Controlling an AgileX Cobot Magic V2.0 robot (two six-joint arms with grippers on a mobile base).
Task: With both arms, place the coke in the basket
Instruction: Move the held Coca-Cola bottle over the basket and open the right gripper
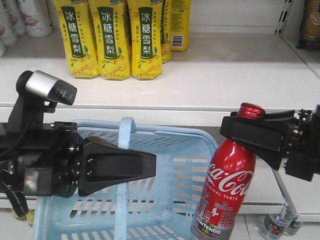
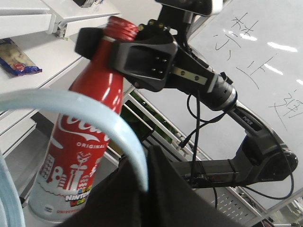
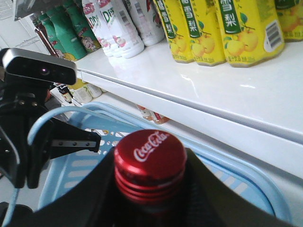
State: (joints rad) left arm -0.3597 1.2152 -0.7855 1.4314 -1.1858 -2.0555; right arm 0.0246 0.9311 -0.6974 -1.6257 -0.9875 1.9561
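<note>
Left tool [image 1: 151, 166] looks closed on the handle [image 1: 126, 136] of the basket [image 1: 196, 138], steadying it. At the basket's right rim, right tool [image 1: 225, 130] clamps the neck of the coke [image 1: 227, 175], hanging it upright, apparently not yet inside. A shelf [image 1: 215, 75] lies beyond.

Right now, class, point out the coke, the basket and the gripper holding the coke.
coke [image 1: 227, 185]: front view, red body at the white script.
basket [image 1: 170, 130]: front view, far rim.
right gripper [image 1: 235, 129]: front view, between its fingertips at the bottle neck.
</note>
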